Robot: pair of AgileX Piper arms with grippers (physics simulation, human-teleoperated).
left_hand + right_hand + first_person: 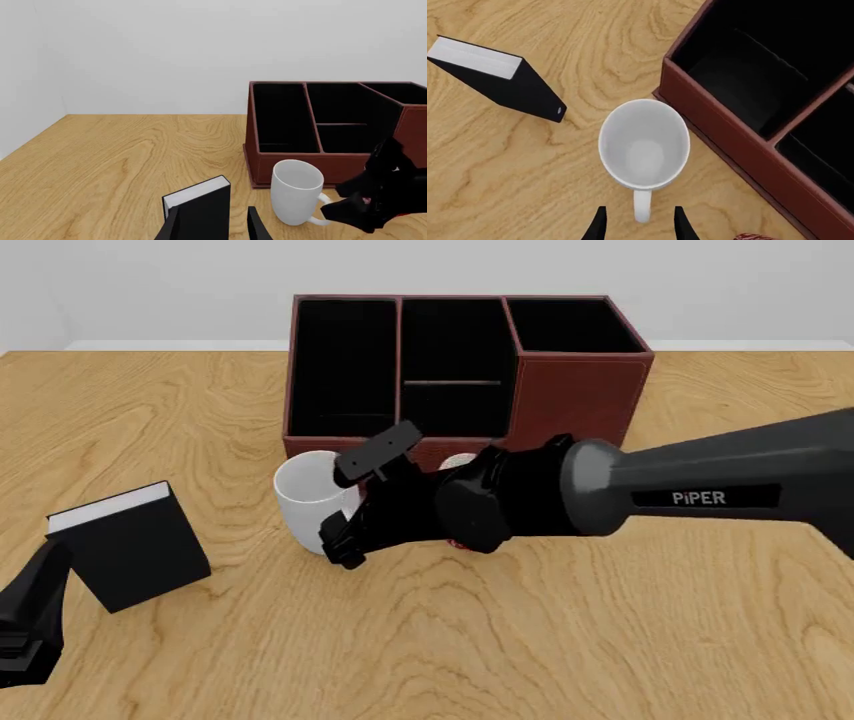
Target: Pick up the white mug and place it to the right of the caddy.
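The white mug [307, 492] stands upright on the table just in front of the caddy [581, 395], near its left compartment. My right gripper [358, 498] reaches in from the right and is open, one finger on each side of the mug's handle [641, 202]. The right wrist view looks down into the mug [644, 145], with the caddy [720, 120] close beside it and the right gripper [639, 227] straddling the handle. My left gripper [34, 610] is open and low at the front left. The left wrist view shows the mug [297, 192], the caddy [340, 170] and the left gripper [213, 230].
A black book with white pages [127, 545] stands tilted on the table left of the mug, just ahead of the left gripper; the book [200, 200] fills the space ahead of the left fingers. A sliver of a red object [754, 236] lies under the right arm.
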